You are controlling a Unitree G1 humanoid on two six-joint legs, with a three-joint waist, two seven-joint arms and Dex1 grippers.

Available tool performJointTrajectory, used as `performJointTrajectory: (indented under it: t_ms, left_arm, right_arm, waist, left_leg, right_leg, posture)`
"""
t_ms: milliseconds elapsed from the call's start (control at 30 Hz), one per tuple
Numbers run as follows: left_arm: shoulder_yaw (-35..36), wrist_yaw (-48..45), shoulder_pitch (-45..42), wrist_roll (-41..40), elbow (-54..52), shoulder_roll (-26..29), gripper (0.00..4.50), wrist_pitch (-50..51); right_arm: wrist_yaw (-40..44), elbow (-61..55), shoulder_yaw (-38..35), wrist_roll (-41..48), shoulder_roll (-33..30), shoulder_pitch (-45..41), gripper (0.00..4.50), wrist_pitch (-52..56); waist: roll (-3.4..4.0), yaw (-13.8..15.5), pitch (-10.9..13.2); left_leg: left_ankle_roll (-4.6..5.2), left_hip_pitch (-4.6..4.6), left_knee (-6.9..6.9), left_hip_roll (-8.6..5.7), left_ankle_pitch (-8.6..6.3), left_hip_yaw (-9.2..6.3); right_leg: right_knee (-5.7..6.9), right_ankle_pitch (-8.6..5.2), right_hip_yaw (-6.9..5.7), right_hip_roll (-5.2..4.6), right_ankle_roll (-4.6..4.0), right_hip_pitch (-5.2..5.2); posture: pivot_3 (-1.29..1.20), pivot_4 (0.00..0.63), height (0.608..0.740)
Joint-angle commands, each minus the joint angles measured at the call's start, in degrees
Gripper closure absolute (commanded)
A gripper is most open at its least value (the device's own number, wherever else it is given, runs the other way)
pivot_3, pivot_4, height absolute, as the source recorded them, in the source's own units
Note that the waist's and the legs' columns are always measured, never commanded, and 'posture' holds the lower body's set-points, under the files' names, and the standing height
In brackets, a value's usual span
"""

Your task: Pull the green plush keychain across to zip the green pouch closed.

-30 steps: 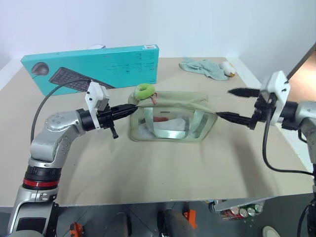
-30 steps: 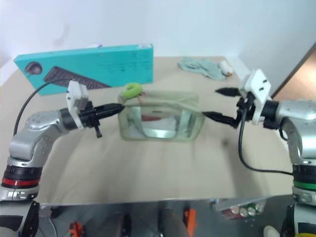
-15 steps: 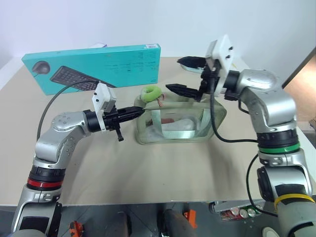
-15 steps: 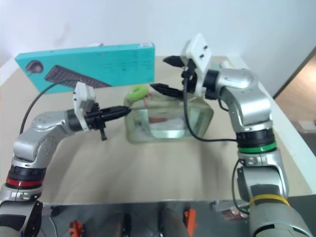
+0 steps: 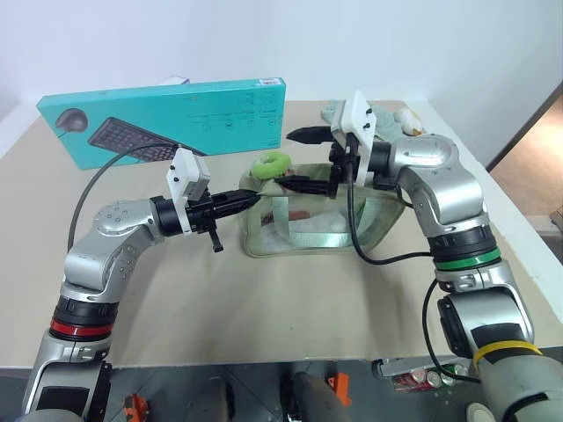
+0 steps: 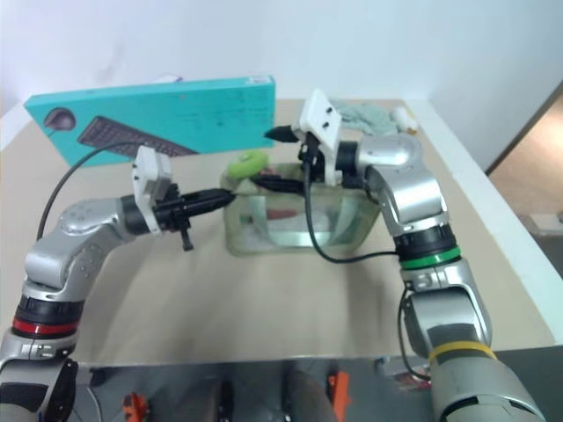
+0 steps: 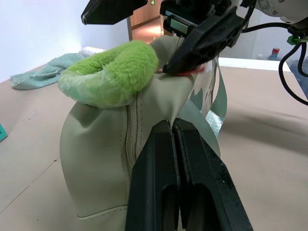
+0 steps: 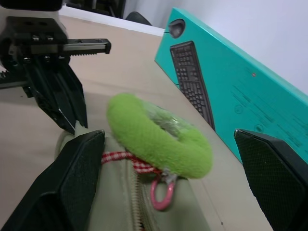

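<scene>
From the head views, the green pouch (image 5: 321, 211) sits mid-tabletop (image 5: 264, 299), in front of the teal keyboard box (image 5: 167, 119). The left gripper (image 5: 249, 197) has its fingers together, pinching the pouch's end fabric, probably to brace it.

In the left wrist view, the green plush keychain (image 7: 110, 73) rests on that pinched end, at the zipper's start.

The right wrist view shows the right gripper (image 8: 173, 159) with its fingers wide apart either side of the keychain, not yet closed, seemingly lined up to grab and pull.
</scene>
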Motion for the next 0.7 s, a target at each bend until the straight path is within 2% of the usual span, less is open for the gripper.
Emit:
performJointTrajectory:
  t_ms: [33, 700]
  left_arm:
    - [0.64, 0.31, -0.29, -0.70, -1.95, 0.14, 4.50, -0.08]
    - [0.01, 1.08, 0.43, -0.60, -2.64, -0.26, 4.50, -0.20]
  right_arm:
    - [1.21, -1.36, 0.10, -0.07, 0.74, -1.56, 0.02, -1.36]
    - [-0.26, 2.99, -1.19, 0.39, 2.63, -2.91, 0.02, 1.61]
  waist:
    - [0.00, 0.00, 0.00]
    - [0.00, 0.00, 0.00]
  left_leg:
    - [-0.01, 0.00, 0.00, 0.00, 0.00, 0.00]
    - [-0.01, 0.01, 0.00, 0.00, 0.01, 0.00]
  right_leg:
    - [0.00, 0.00, 0.00, 0.01, 0.00, 0.00]
    - [0.00, 0.00, 0.01, -0.03, 0.00, 0.00]
  posture:
    - [0.00, 0.150, 0.740]
    - [0.00, 0.150, 0.740]
